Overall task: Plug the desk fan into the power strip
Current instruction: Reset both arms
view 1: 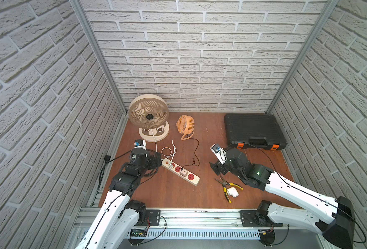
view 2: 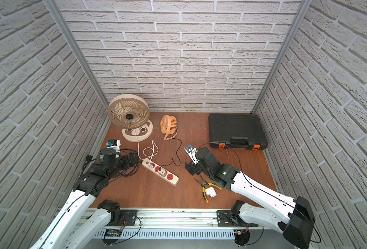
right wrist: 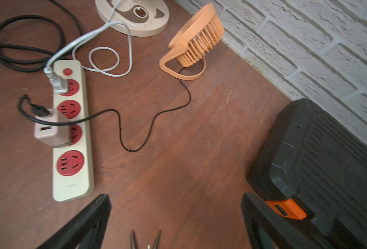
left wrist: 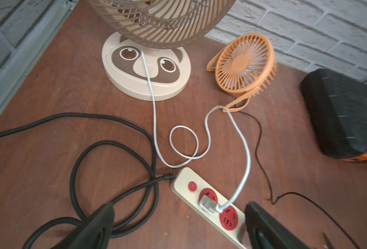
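Pwr strip (right wrist: pixel 70 191), tiny end mark illegible, white plug (right wrist: pixel 58 84) in 1st socket

We see a closed black tool case (view 1: pixel 253 129) with two orange latches (view 1: pixel 240 145) lying flat in the far right corner of the wooden tabletop (view 1: pixel 167 194). Nearer the front lie yellow-handled pliers (view 1: pixel 225 184), handles spread, with a white pipe elbow (view 1: pixel 232 191) between them. White brick-patterned walls (view 1: pixel 199 54) enclose three sides.

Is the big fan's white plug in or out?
In. The white plug sits in the power strip's socket beside the red button.
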Motion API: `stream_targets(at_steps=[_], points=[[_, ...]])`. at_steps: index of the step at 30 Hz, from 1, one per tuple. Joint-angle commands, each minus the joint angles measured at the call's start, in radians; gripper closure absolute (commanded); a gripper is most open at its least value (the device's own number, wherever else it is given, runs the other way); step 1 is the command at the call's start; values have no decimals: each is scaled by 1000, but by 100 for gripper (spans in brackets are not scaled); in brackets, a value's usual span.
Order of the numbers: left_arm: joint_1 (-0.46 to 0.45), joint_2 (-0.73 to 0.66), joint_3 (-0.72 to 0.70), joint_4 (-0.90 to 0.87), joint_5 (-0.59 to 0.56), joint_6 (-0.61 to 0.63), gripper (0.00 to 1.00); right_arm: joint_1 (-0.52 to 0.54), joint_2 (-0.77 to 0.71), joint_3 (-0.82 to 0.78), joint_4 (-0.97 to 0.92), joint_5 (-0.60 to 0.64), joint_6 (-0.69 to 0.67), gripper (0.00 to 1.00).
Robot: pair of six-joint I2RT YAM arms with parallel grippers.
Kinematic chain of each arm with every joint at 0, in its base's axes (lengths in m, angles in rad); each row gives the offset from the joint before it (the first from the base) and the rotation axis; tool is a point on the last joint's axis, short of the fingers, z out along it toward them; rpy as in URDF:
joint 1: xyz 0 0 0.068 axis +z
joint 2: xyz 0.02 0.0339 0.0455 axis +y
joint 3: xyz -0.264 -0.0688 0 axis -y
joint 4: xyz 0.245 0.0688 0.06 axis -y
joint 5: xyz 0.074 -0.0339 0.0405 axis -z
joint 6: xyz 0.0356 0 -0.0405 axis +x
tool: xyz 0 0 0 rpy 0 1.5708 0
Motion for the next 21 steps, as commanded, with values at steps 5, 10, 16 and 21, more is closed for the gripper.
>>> stream_targets(at_steps=[5, 10, 16, 21], points=[[60, 72, -81, 249, -75, 130, 2, -191, -146, -146, 234, 22, -75, 1], [121, 129, -167, 403, -102, 219, 2, -288, -229, -318, 440, 50, -141, 1], [234, 217, -213, 544, 5, 305, 2, -449, -223, -445, 620, 61, -55, 1], [271, 292, -222, 640, 36, 350, 2, -534, -182, -482, 689, 26, 25, 1]])
